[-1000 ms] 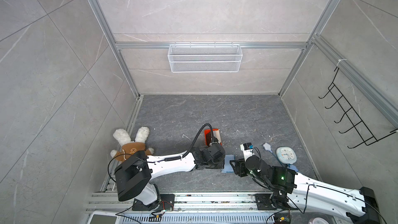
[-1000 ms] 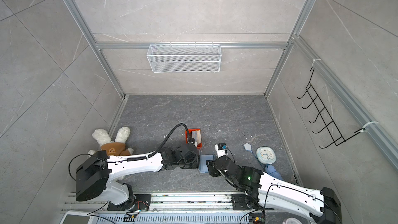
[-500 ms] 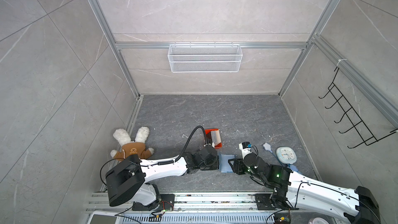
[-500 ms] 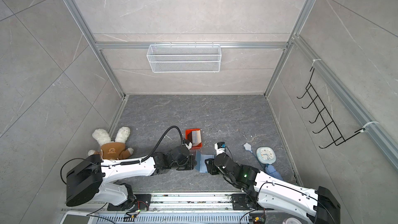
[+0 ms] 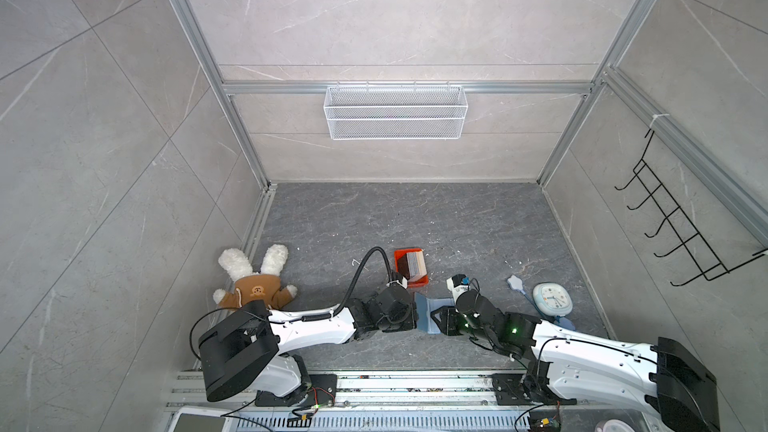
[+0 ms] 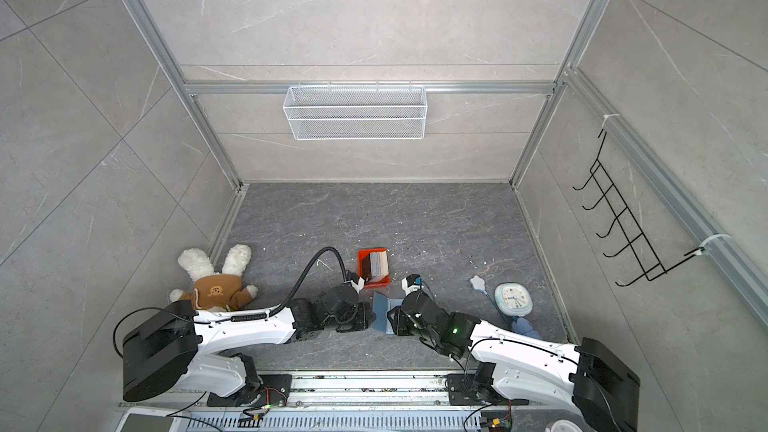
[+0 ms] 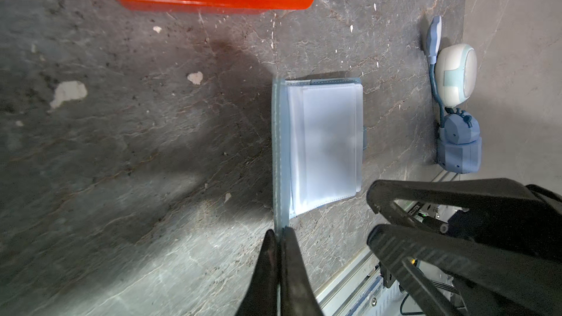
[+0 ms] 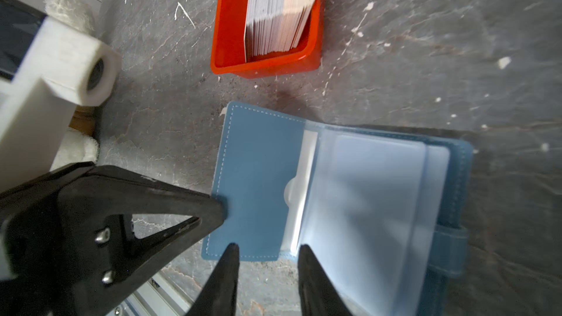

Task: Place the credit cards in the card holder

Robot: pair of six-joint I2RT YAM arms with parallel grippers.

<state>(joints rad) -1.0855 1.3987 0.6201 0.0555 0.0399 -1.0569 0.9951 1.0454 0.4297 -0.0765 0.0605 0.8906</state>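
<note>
Both arms meet at the open card holder on the worktop, near the tray of cards. My left jaws pinch its raised cover; right jaws, partly spread, are empty just off the holder's near edge.

On the grey desk a white plush bunny lies by the left wall, an orange tray stands near the middle, and a blue clock lies face up at the right, a blue figure just beside it. A white wire basket hangs on the back wall, a black hook rack on the right wall.
</note>
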